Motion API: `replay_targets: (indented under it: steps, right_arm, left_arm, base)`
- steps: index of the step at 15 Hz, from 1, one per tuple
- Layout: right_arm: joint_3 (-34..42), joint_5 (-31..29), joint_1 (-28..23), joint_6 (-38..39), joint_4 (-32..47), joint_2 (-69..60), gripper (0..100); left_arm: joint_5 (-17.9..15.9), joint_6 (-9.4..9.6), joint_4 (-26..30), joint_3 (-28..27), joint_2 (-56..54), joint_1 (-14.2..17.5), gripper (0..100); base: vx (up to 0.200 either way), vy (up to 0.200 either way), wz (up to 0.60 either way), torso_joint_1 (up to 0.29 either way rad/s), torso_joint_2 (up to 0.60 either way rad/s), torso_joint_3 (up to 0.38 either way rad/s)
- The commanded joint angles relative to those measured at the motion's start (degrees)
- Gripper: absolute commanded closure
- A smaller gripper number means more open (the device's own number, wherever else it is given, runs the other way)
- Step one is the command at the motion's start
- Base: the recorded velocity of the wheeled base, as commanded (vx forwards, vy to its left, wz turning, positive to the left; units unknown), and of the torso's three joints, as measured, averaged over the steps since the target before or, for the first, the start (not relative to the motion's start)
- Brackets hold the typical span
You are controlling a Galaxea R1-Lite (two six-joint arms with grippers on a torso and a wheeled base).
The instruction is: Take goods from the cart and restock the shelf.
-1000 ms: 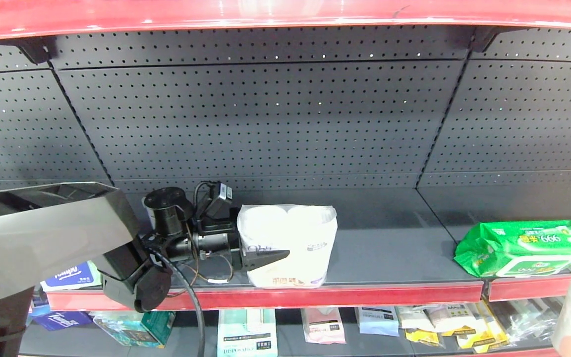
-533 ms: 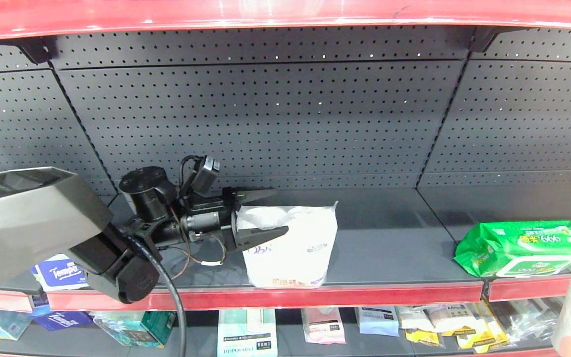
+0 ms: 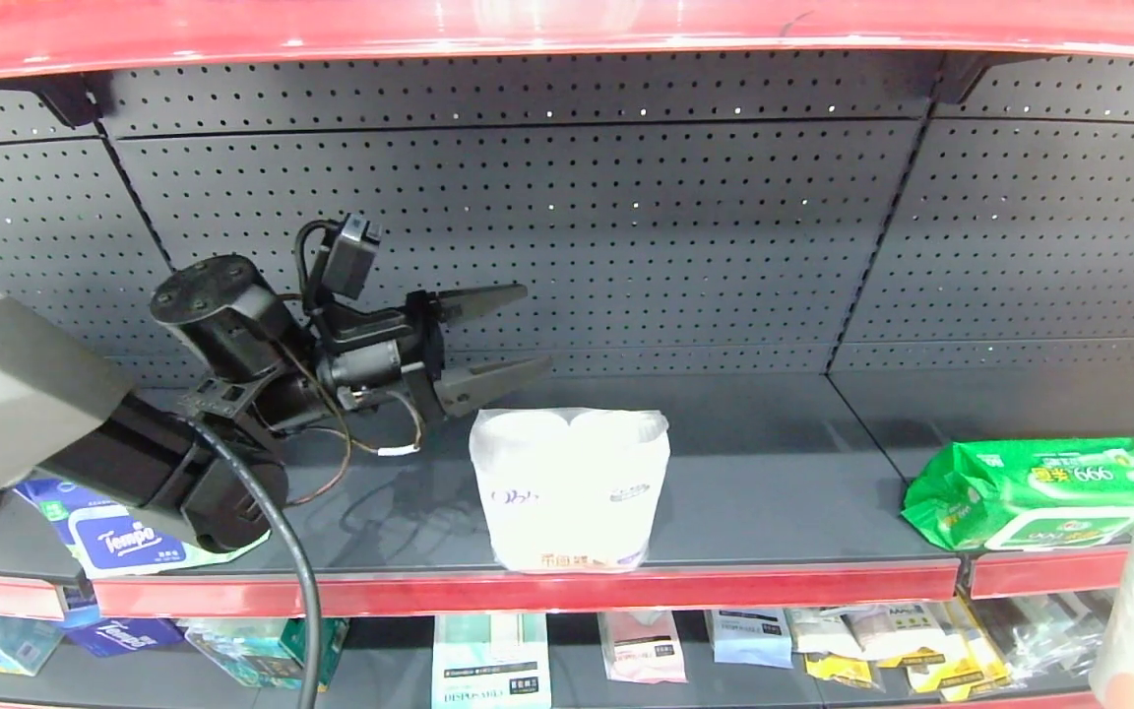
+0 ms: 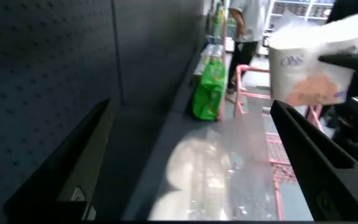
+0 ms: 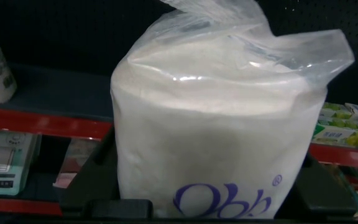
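Toilet-roll pack: standing upright at the front edge of the shelf, apparently already placed. Left pincer: hanging wide open above and left of it, touching nothing. Right pincer: clamping a second pack off to the right, not yet shelved.

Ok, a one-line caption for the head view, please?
Open left gripper hovers above-left of a white roll pack standing at the front of the shelf; a green wipes pack lies further right.

green wipes pack on the right, blue tissue pack left.
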Motion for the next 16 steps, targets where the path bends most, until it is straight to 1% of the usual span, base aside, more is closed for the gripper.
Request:
replay_targets:
  steps: [1, 2, 3, 4, 5, 6, 7, 8, 9, 10, 11, 12, 13, 15, 16]
  right_arm:
    - [0.26, -0.01, 0.03, 0.11, -0.04, 0.07, 100]
    - [0.26, -0.01, 0.03, 0.2, -0.04, 0.15, 100]
    - [0.87, 0.08, 0.12, 0.2, -0.04, 0.15, 100]
    - [1.14, 0.08, 0.12, 0.2, -0.04, 0.15, 100]
    - [1.4, 0.08, 0.12, 0.29, -0.04, 0.15, 100]
    - [1.4, 0.08, 0.12, 0.29, -0.04, 0.07, 100]
    - [1.58, 0.08, 0.12, 0.38, -0.04, 0.15, 100]
    - [1.66, 0.08, 0.12, 0.38, -0.04, 0.15, 100]
    - [1.75, 0.08, 0.12, 0.38, -0.04, 0.15, 100]
    - [1.75, 0.08, 0.12, 0.38, -0.04, 0.15, 100]
    - [1.75, 0.08, 0.12, 0.38, -0.04, 0.15, 100]
    - [1.58, -0.01, 0.03, 0.38, -0.04, 0.24, 100]
    - [1.4, -0.01, 0.03, 0.38, -0.04, 0.51, 100]
    - [0.87, -0.1, 0.03, 0.38, -0.22, 1.91, 100]
    - [0.61, -0.18, 0.03, 0.38, -0.22, 2.61, 100]
  left_arm:
    - [2.2, -0.01, 0.14, -2.04, -0.71, 0.69, 0]
    - [5.63, -0.01, 0.84, -3.54, -0.62, 0.69, 0]
    - [12.75, -0.01, 2.95, -5.73, -0.62, 0.6, 0]
    - [16.35, 0.34, 3.83, -6.7, -0.62, 0.51, 0]
    - [18.55, 1.49, 4.97, -7.4, -0.62, 0.6, 0]
    - [20.66, 4.39, 6.73, -7.75, -0.71, 1.04, 0]
    - [25.4, 9.48, 9.54, -8.55, -0.53, 2.45, 0]
    - [31.91, 13.7, 12.27, -9.16, -0.44, 3.24, 0]
    - [43.6, 18.36, 16.22, -9.25, -0.71, 3.77, 0]
    - [54.23, 19.77, 16.84, -9.95, -0.44, 3.33, 0]
    - [54.23, 19.77, 16.84, -9.95, -0.44, 3.33, 0]
    - [67.5, 20.03, 19.56, -10.48, -0.97, 2.98, 0]
    - [68.38, 20.03, 22.11, -8.28, -3.69, 3.24, 0]
    - [68.47, 19.94, 33.01, -1.95, -13.1, 3.85, 0]
    - [68.47, 19.94, 36.35, -0.28, -16.09, 3.85, 0]
  base:
    - [0.0, 0.0, 0.0, 0.0, 0.0, 0.0]
    - [0.0, 0.0, 0.0, 0.0, 0.0, 0.0]
    - [0.0, 0.0, 0.0, 0.0, 0.0, 0.0]
    - [0.0, 0.0, 0.0, 0.0, 0.0, 0.0]
    - [0.0, 0.0, 0.0, 0.0, 0.0, 0.0]
    - [0.0, 0.0, 0.0, 0.0, 0.0, 0.0]
    - [0.0, 0.0, 0.0, 0.0, 0.0, 0.0]
    - [0.0, 0.0, 0.0, 0.0, 0.0, 0.0]
    - [0.0, 0.0, 0.0, 0.0, 0.0, 0.0]
    - [0.0, 0.0, 0.0, 0.0, 0.0, 0.0]
    - [0.0, 0.0, 0.0, 0.0, 0.0, 0.0]
    - [0.0, 0.0, 0.0, 0.0, 0.0, 0.0]
    - [0.0, 0.0, 0.0, 0.0, 0.0, 0.0]
    - [0.0, 0.0, 0.0, 0.0, 0.0, 0.0]
    - [0.0, 0.0, 0.0, 0.0, 0.0, 0.0]
